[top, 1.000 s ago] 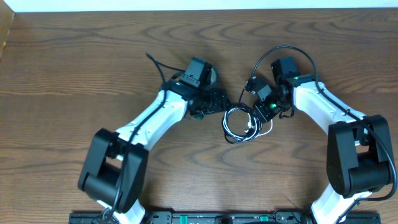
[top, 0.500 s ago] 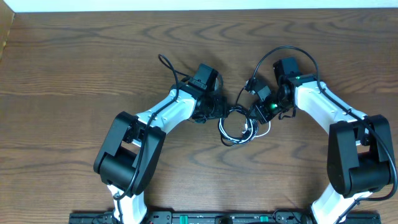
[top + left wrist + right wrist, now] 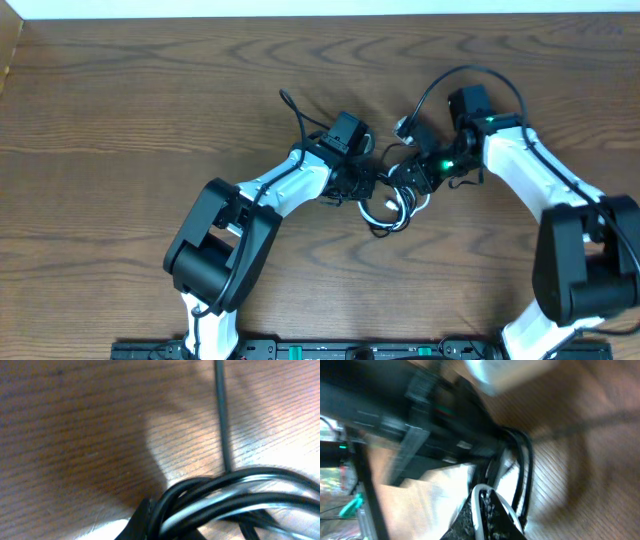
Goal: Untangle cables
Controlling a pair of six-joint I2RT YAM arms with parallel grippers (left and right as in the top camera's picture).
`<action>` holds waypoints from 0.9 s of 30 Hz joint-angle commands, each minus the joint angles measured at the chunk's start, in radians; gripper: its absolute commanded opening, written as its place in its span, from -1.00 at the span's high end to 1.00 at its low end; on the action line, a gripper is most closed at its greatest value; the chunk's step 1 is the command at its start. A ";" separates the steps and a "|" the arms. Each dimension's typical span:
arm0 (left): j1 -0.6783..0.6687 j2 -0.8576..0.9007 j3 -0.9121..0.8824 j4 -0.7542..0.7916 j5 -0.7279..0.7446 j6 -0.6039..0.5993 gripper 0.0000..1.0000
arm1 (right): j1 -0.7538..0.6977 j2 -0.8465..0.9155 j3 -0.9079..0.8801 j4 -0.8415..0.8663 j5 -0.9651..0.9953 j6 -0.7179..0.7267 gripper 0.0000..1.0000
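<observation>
The black and white cables (image 3: 391,208) lie tangled in small loops on the wooden table (image 3: 120,120) between my two arms. My left gripper (image 3: 368,187) is at the bundle's left edge, shut on the looped strands. In the left wrist view the black and white strands (image 3: 225,495) run out from the tip of the dark finger (image 3: 142,521). My right gripper (image 3: 405,179) sits at the bundle's upper right, shut. In the right wrist view a white cable (image 3: 479,497) loops over its fingertips (image 3: 492,517), with black strands (image 3: 526,467) just beyond.
A thick black wire (image 3: 440,85) arcs above the right arm and another (image 3: 296,112) rises behind the left arm. The left arm's body (image 3: 415,415) crosses close in front of the right wrist camera. The table's far edge (image 3: 320,14) meets a white strip.
My left arm has moved right up to the cable bundle and its gripper has gone from open to shut on the strands. The bundle shifted slightly right. The right gripper stayed shut.
</observation>
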 commanded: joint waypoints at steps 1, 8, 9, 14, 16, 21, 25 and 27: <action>-0.001 0.026 -0.003 0.004 -0.018 0.005 0.85 | 0.000 -0.106 0.041 -0.027 -0.114 -0.031 0.98; 0.038 -0.007 0.000 -0.042 -0.017 0.005 0.85 | -0.065 -0.240 0.041 -0.047 -0.107 0.003 0.98; 0.048 -0.020 0.000 -0.055 -0.018 0.005 0.85 | -0.079 -0.251 0.041 -0.053 -0.090 0.010 0.98; 0.121 -0.140 0.000 -0.135 -0.017 0.005 0.85 | -0.145 -0.256 0.041 -0.069 -0.062 0.037 0.98; 0.147 -0.193 0.000 -0.165 -0.018 0.005 0.85 | -0.171 -0.256 0.041 -0.058 -0.058 0.081 0.98; 0.186 -0.333 0.000 -0.222 -0.019 0.019 0.85 | -0.141 -0.258 0.063 -0.027 -0.122 0.082 0.41; 0.188 -0.431 0.012 -0.305 -0.095 0.039 0.85 | -0.063 -0.258 0.094 0.023 -0.064 0.083 -0.67; 0.188 -0.468 0.013 -0.344 -0.108 0.064 0.87 | -0.031 -0.258 0.110 0.053 -0.025 0.084 -0.85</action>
